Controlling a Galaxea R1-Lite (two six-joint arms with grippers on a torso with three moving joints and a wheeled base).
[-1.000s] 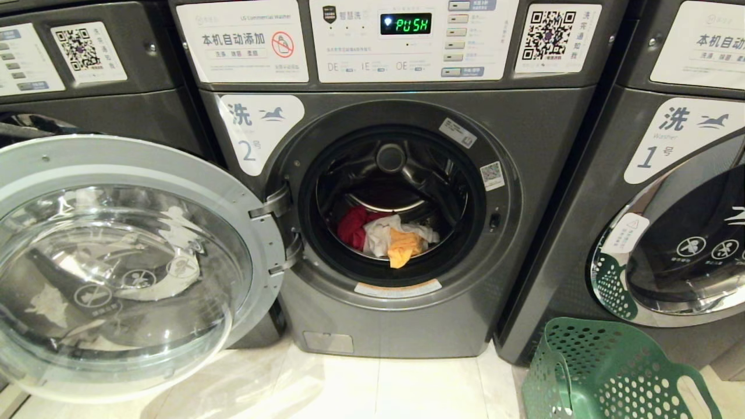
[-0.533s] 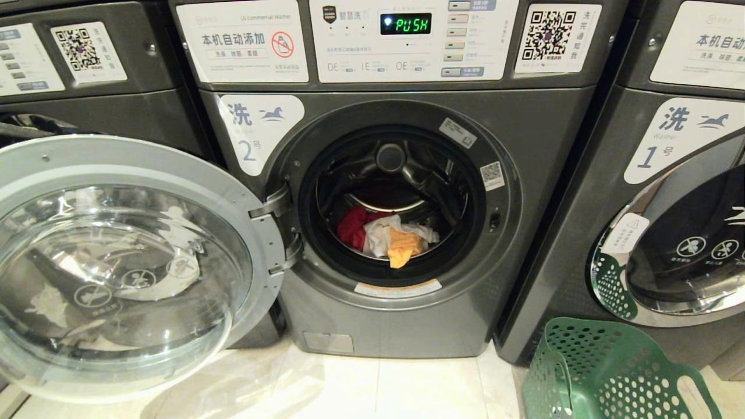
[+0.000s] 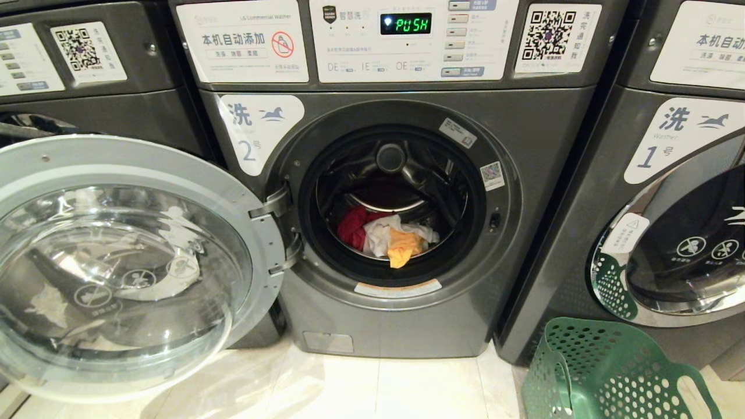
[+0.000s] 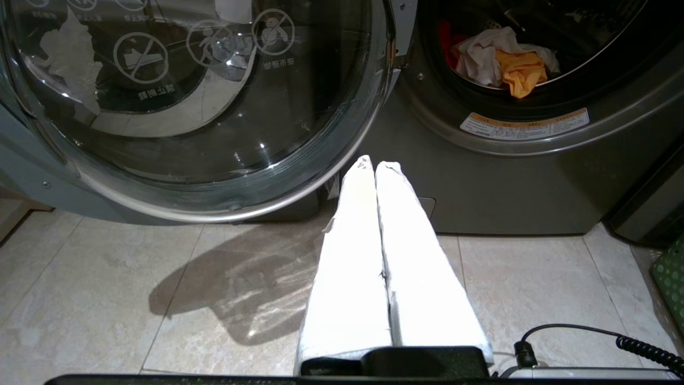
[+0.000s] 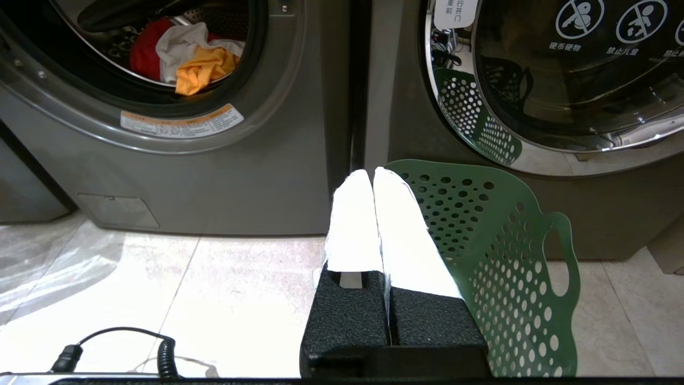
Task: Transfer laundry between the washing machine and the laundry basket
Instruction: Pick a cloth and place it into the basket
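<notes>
The washing machine (image 3: 524,134) marked 2 stands straight ahead with its round glass door (image 3: 116,262) swung wide to the left. In its drum lies the laundry (image 3: 389,235): a red piece, a white piece and a yellow-orange piece (image 5: 206,68) on top. The green laundry basket (image 3: 605,372) stands on the floor at the lower right. Neither arm shows in the head view. My left gripper (image 4: 374,164) hangs shut and empty low before the open door's rim. My right gripper (image 5: 372,172) is shut and empty beside the laundry basket (image 5: 507,251).
A like machine marked 1 (image 3: 669,145) stands on the right, door closed, right behind the basket. Another machine (image 3: 87,58) is on the left behind the open door. The floor (image 3: 378,390) is pale tile. Coiled cables (image 4: 641,347) hang near both wrists.
</notes>
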